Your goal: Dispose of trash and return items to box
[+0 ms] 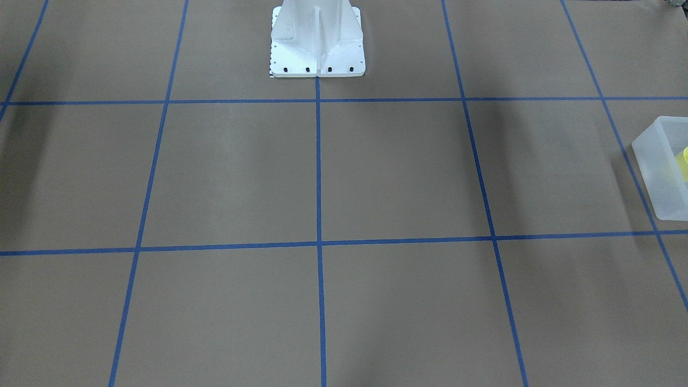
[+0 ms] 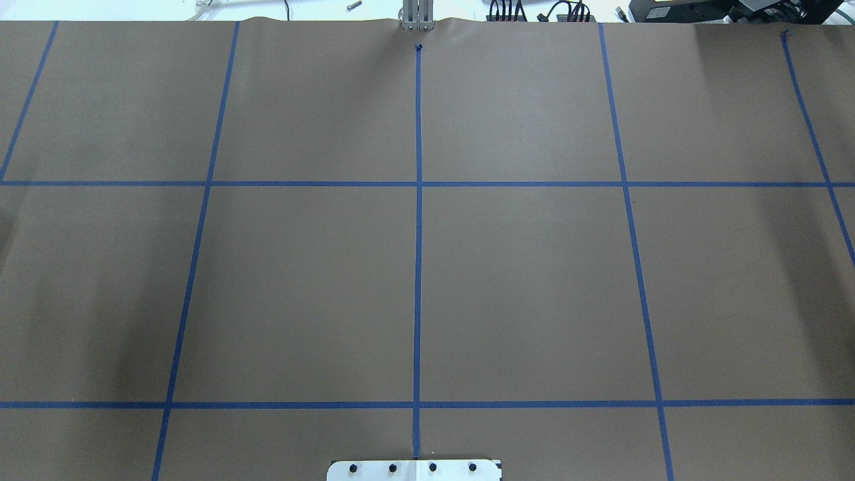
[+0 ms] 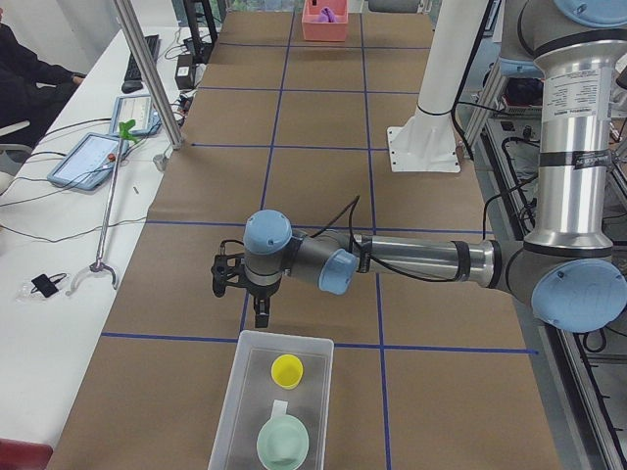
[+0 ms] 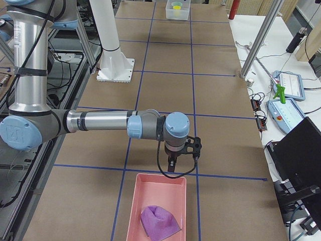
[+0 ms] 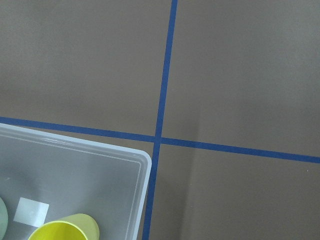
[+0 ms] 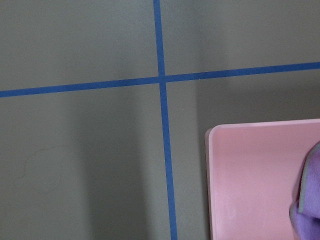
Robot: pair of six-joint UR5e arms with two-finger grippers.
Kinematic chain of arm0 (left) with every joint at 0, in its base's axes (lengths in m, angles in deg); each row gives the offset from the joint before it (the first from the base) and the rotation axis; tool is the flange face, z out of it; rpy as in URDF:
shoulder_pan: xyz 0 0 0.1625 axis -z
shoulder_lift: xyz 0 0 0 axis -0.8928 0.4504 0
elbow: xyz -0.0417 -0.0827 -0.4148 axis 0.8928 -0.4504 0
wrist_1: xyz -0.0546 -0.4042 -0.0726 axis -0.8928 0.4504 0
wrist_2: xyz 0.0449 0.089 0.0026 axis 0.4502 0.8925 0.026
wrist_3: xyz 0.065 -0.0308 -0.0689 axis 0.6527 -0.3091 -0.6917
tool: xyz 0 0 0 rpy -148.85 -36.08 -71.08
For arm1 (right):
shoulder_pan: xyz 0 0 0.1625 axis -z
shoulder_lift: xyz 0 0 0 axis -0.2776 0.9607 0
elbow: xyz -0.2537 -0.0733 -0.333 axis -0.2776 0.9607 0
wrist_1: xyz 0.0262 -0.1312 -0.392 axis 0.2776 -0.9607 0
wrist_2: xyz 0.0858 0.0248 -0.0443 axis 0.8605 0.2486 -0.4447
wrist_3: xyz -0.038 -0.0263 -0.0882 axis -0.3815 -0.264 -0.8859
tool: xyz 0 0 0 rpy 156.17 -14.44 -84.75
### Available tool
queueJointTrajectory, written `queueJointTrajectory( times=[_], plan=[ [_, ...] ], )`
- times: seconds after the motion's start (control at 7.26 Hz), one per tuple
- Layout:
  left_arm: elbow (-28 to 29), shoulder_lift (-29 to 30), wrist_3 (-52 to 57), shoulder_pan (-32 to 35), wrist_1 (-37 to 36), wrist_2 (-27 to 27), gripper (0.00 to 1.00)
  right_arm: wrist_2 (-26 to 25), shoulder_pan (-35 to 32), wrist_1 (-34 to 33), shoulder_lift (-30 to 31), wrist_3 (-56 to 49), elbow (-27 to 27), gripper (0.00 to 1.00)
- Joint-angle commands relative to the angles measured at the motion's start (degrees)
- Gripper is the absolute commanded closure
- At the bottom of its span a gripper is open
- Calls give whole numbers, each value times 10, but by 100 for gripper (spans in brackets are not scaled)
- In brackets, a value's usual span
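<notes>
The translucent frosted box [image 3: 233, 397] stands on the brown table at the end on my left; it also shows in the front-facing view [image 1: 653, 172] and the left wrist view [image 5: 100, 152]. The yellow cup [image 3: 287, 370] stands upright inside it and is partly seen in the left wrist view [image 5: 65, 231]. A pale green cup [image 3: 282, 443] sits beside it in the box. My left gripper [image 3: 257, 311] hangs just beyond the box's far edge; I cannot tell if it is open. My right gripper [image 4: 171, 163] hangs just beyond a pink tray [image 4: 134, 201]; I cannot tell its state either.
The pink tray [image 6: 235, 165] holds a crumpled purple cloth [image 4: 159, 221], seen also in the right wrist view [image 6: 307, 205]. The white robot base [image 1: 317, 43] stands at the table's middle edge. Blue tape lines grid the table. A side desk with tablets [image 3: 93, 157] and metal posts [image 3: 147, 78] flank it.
</notes>
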Motion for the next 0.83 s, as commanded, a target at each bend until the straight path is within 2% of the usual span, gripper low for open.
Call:
queueJointTrajectory(
  times=[0.0, 0.14, 0.28, 0.69],
  plan=[
    [-3, 3, 65, 14, -43, 2, 1, 1, 0, 63, -5, 6, 40, 0],
    [-3, 10, 114, 25, -103, 10, 1, 2, 0, 64, -5, 22, 33, 0],
    [2, 8, 125, 25, -111, 18, 1, 3, 0, 65, -5, 56, 24, 0],
    [8, 0, 126, 25, -105, 16, 1, 1, 0, 65, -5, 57, 24, 0]
  ],
)
